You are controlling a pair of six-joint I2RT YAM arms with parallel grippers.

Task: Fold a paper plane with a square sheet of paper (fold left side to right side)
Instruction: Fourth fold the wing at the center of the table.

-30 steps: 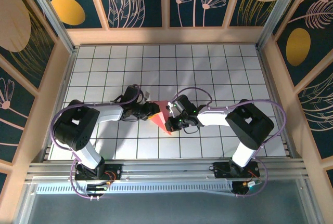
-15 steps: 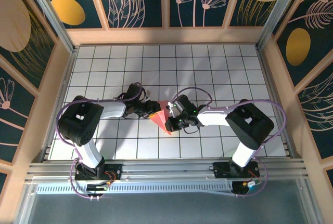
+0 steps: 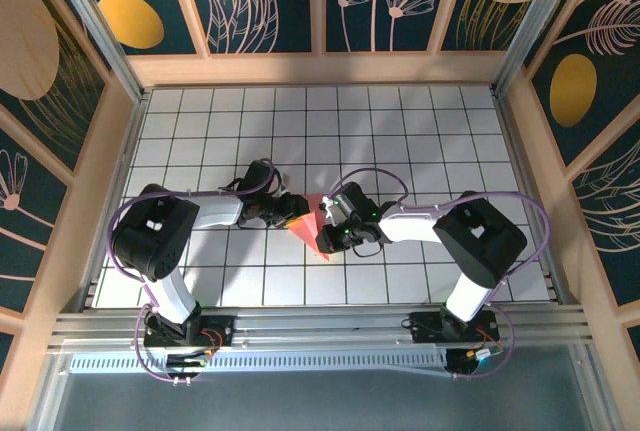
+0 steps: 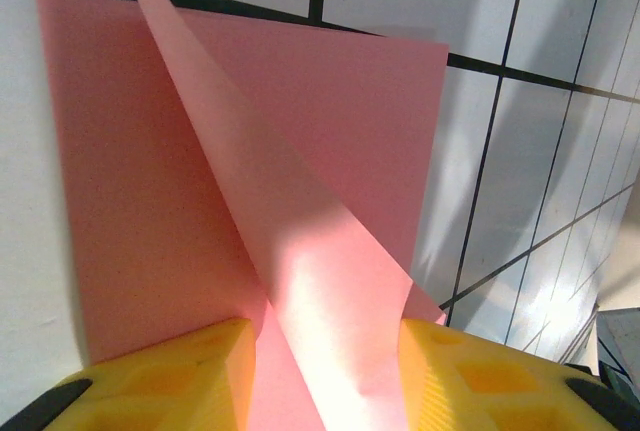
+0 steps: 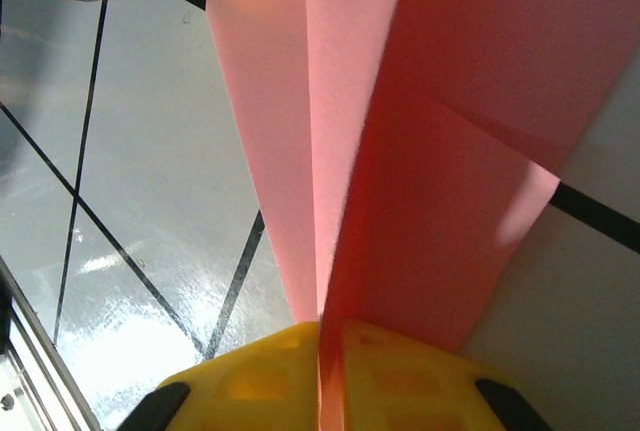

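Tiled table [image 3: 420,131]: one pink paper [image 3: 310,233] (creased) between two pairs of jaws.

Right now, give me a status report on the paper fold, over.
Right gripper shut on the pink paper, at its raised fold. Left gripper open, straddling a lifted flap. Paper partly folded, between both grippers. Nothing else in the way.

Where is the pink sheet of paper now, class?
In the top view, the pink sheet of paper sits folded near the middle of the tiled table, between the left gripper and the right gripper, which pinches it.
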